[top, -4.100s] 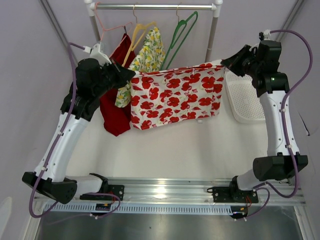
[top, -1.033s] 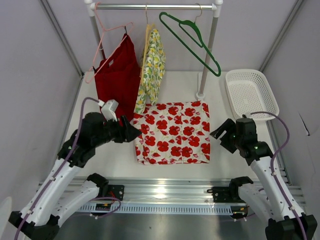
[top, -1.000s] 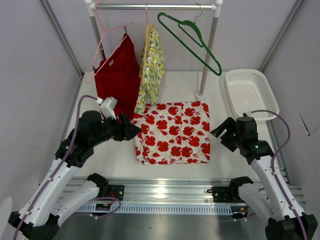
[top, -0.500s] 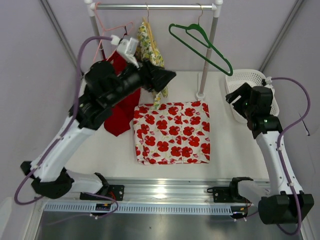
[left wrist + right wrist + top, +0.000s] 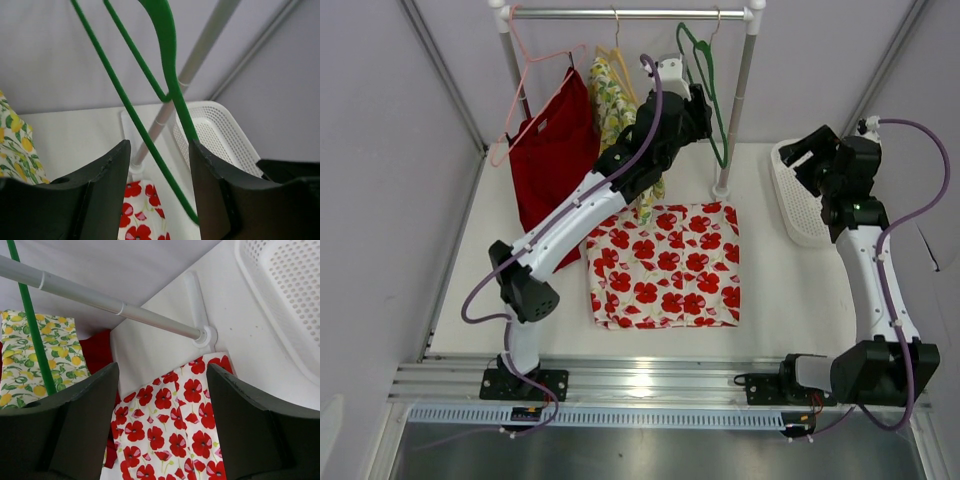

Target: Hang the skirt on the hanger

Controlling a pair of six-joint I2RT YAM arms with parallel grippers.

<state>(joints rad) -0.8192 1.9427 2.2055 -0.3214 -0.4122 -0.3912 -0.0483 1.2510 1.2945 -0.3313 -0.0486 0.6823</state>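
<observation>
Hanger (image 5: 167, 50), green: hung from the rail (image 5: 630, 14), its long wires running steeply downward through the gap of the left gripper (image 5: 159, 147), whose jaws stood wide apart, not closed on it. Skirt (image 5: 663, 265): folded flat on the table (image 5: 790, 300), below. Left arm was the nearer. Right gripper (image 5: 161, 370), likewise agape and empty, was over by the white basket (image 5: 280, 300).

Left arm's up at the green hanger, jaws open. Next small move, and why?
Probably close the left gripper on the hanger. In the left wrist view its wire appears to run between the open jaws, and the skirt lies folded below, not yet hung.
</observation>
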